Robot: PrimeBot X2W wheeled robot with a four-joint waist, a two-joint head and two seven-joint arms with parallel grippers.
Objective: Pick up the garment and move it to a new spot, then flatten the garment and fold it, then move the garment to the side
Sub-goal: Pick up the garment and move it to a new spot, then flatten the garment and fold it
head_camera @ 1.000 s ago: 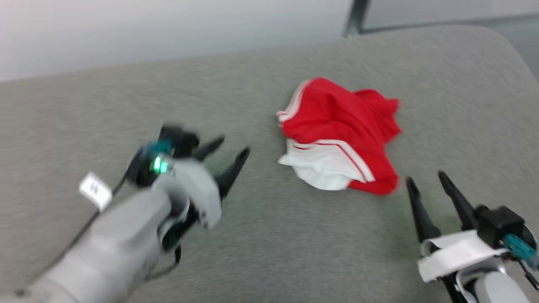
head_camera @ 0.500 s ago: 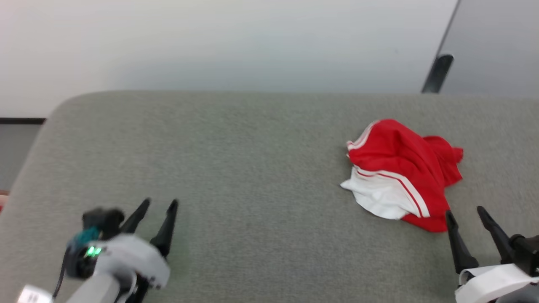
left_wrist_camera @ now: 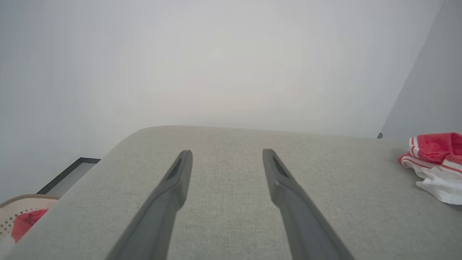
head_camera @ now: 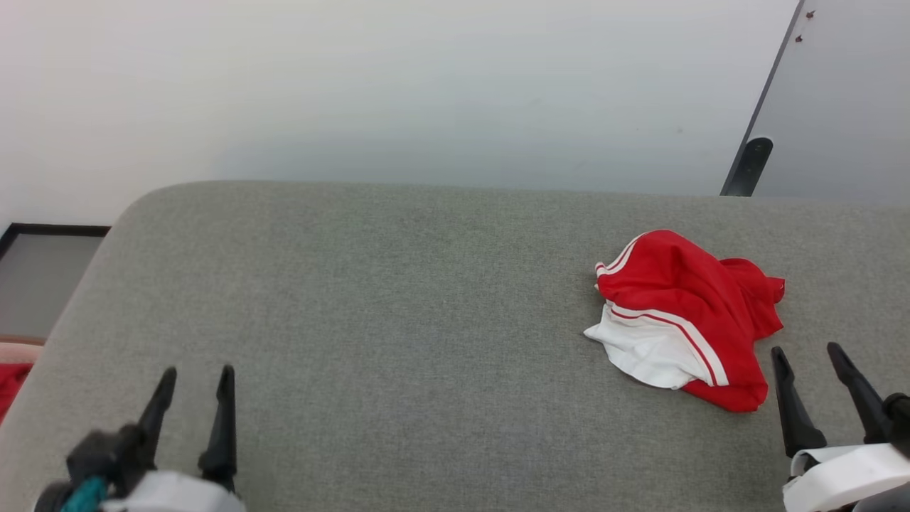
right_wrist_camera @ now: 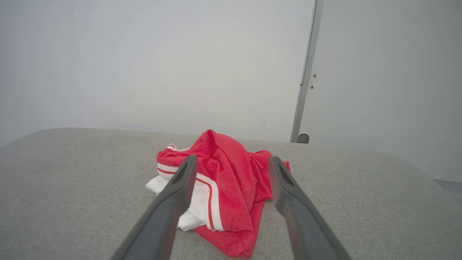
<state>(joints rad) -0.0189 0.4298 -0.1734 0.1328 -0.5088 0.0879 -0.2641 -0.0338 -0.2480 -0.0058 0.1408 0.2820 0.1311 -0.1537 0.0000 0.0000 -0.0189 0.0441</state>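
Off the left edge of the grey woven-fabric padded surface point(head_camera: 398, 320) sit a pale perforated basket point(left_wrist_camera: 14, 213) and a black-framed panel point(head_camera: 50, 270); over its near-left corner the left gripper point(head_camera: 198, 370) hangs, its 2 jaws parted, empty. Open fabric runs to the surface's rounded far edge below the white wall point(head_camera: 426, 85), and on its right part lies the crumpled red-and-white jersey garment point(head_camera: 682, 306), just beyond the right gripper point(head_camera: 807, 348), likewise spread, holding nothing.

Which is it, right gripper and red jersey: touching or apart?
Apart. The head view shows a strip of grey cushion between the right gripper and the jersey.
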